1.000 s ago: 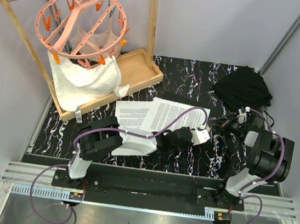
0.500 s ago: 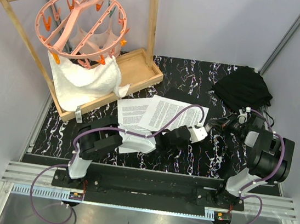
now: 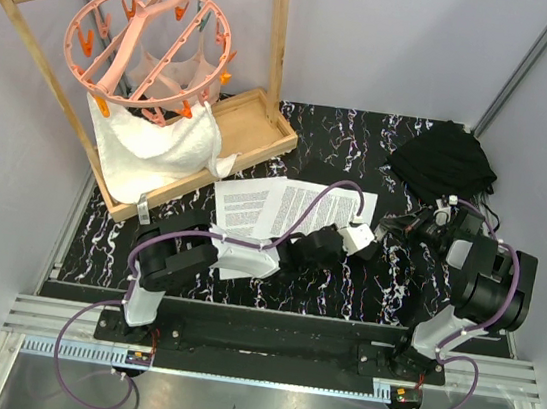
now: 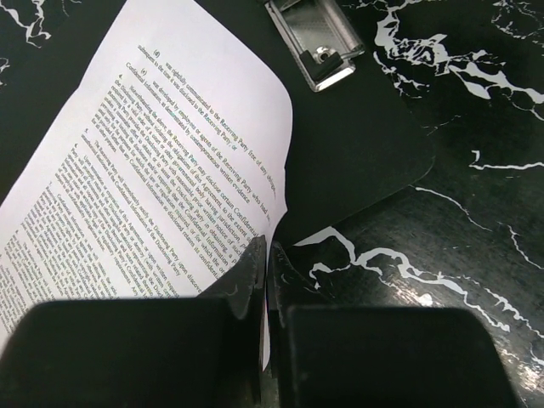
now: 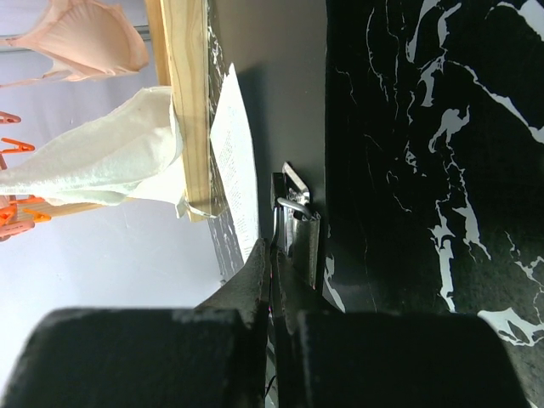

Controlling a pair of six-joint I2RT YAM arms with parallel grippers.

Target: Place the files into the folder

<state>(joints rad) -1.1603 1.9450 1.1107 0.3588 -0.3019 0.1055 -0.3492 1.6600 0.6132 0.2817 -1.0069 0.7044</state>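
The files lie fanned at table centre, partly overlapping the folder. The clip sits uncovered at the folder's 3 o'clock end. The left gripper, at 4 o'clock of the sheets, pinches a sheet edge. The right gripper, at 3 o'clock, has its fingers together and tips at the clip; whether they grip it cannot be told. A black bundle lies at 2 o'clock.
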